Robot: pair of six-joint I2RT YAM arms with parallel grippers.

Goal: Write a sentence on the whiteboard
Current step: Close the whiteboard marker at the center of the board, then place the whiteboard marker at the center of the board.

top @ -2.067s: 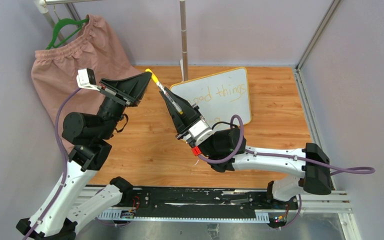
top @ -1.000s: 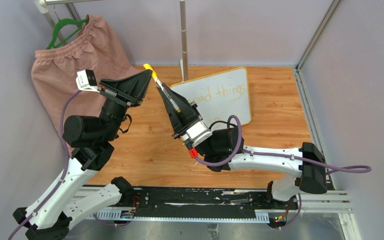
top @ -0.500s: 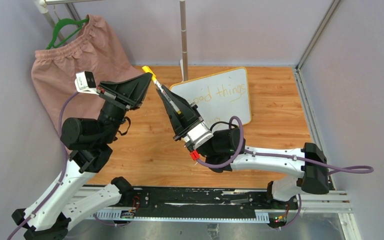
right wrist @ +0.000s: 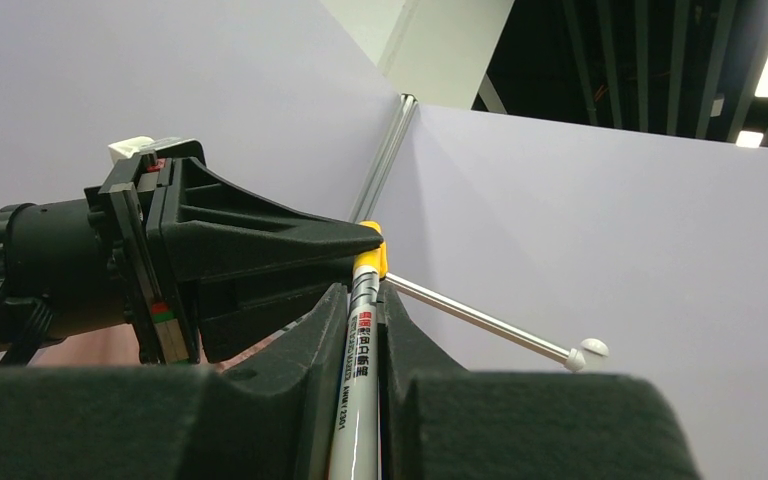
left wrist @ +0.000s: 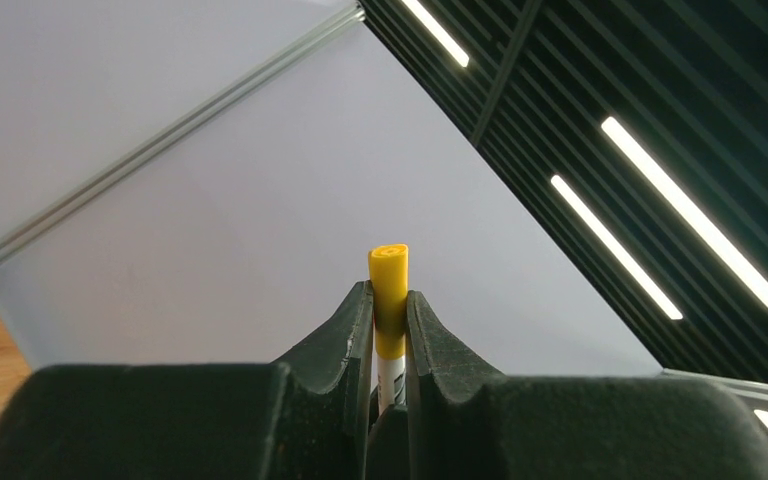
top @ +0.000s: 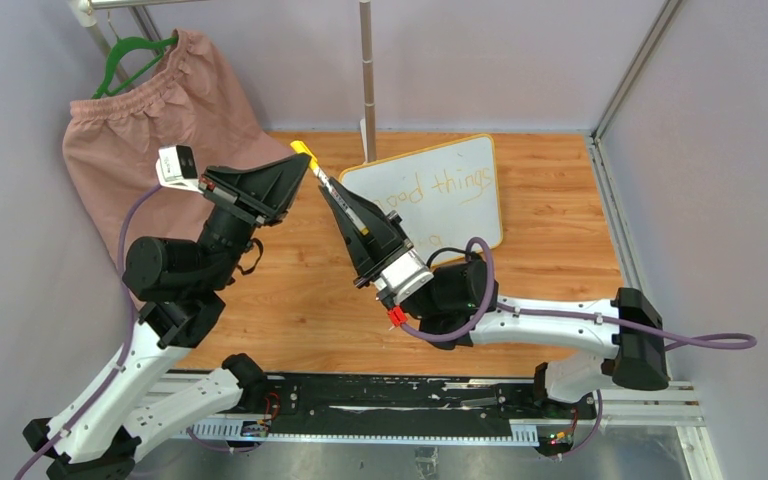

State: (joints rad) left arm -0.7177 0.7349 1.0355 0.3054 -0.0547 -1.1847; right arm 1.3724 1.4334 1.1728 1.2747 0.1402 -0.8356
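Note:
The whiteboard point(top: 460, 215), yellow-framed, lies on the wooden floor at the back right. On it the sentence point(top: 440, 185) reads "Good things" in thin yellow letters, and my right arm hides the board's lower left. A white marker point(top: 332, 188) with a yellow cap point(top: 303, 150) is held in the air left of the board. My left gripper point(top: 298, 160) is shut on the cap point(left wrist: 390, 285). My right gripper point(top: 345, 205) is shut on the marker's barrel point(right wrist: 360, 370). The cap point(right wrist: 370, 262) sits against the barrel between the left fingers point(right wrist: 260, 245).
Pink shorts point(top: 150, 120) hang on a green hanger point(top: 130, 55) at the back left. A metal pole point(top: 367, 80) stands just behind the board. Walls close the space on the left, back and right.
Both arms shifted a little to the right and toward the near side with the marker between them. Both grips stay the same.

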